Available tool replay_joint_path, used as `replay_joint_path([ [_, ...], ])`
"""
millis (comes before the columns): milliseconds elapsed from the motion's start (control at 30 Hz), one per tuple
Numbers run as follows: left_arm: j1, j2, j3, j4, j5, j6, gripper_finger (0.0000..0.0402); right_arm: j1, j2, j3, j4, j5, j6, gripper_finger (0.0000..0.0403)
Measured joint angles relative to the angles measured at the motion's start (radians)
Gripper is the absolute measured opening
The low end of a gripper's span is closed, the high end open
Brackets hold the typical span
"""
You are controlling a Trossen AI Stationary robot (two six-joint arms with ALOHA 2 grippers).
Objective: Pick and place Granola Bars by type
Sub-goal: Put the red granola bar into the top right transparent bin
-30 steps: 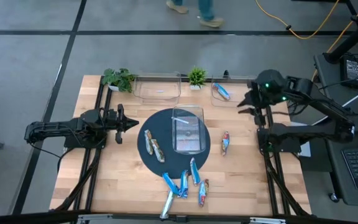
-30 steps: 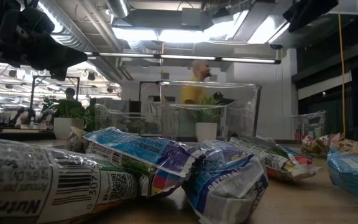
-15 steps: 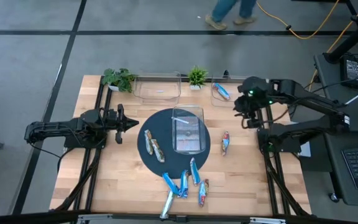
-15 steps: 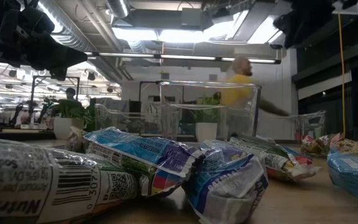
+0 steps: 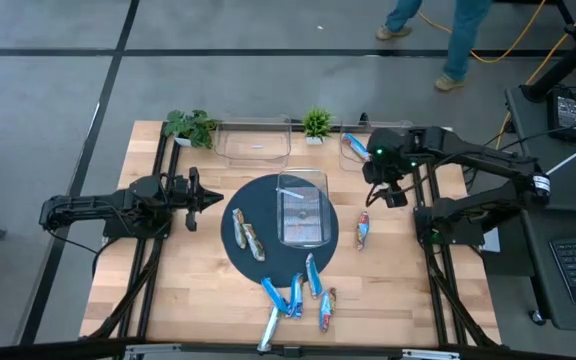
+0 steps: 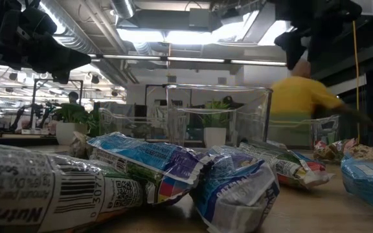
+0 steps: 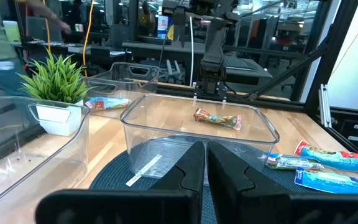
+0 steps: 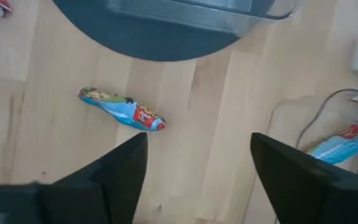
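Blue-and-red granola bar (image 8: 122, 111) on bare wood below the wide-open, empty right pincer (image 8: 197, 180)

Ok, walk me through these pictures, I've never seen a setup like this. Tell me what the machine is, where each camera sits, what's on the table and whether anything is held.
Two dark robot arms work at a wooden table. One camera looks straight down, one sits at tabletop height, and each wrist carries one. The left gripper waits shut at the dark round mat. The right gripper hangs open and empty above a lone red-and-blue bar. More granola bars lie near the front edge, two on the mat, one in a back clear bin. Two small plants stand behind.
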Motion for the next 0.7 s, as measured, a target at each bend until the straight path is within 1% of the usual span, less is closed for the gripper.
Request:
replay_joint_path([
  [167,0.000,0.000,0.000,0.000,0.000,0.000,0.0012,0.048,0.049,0.000,-0.013,-0.001,0.000,0.0296],
  [267,0.000,0.000,0.000,0.000,0.000,0.000,0.0012,0.081,0.064,-0.026,-0.013,-0.002,0.013,0.0297],
  [367,0.000,0.000,0.000,0.000,0.000,0.000,0.0010,0.116,0.064,-0.092,0.006,-0.003,0.055,0.0297],
  [500,0.000,0.000,0.000,0.000,0.000,0.000,0.0012,0.155,0.062,-0.186,0.083,-0.001,0.102,0.0296],
  [700,0.000,0.000,0.000,0.000,0.000,0.000,0.0010,0.185,0.062,-0.320,0.215,-0.002,0.107,0.0285],
])
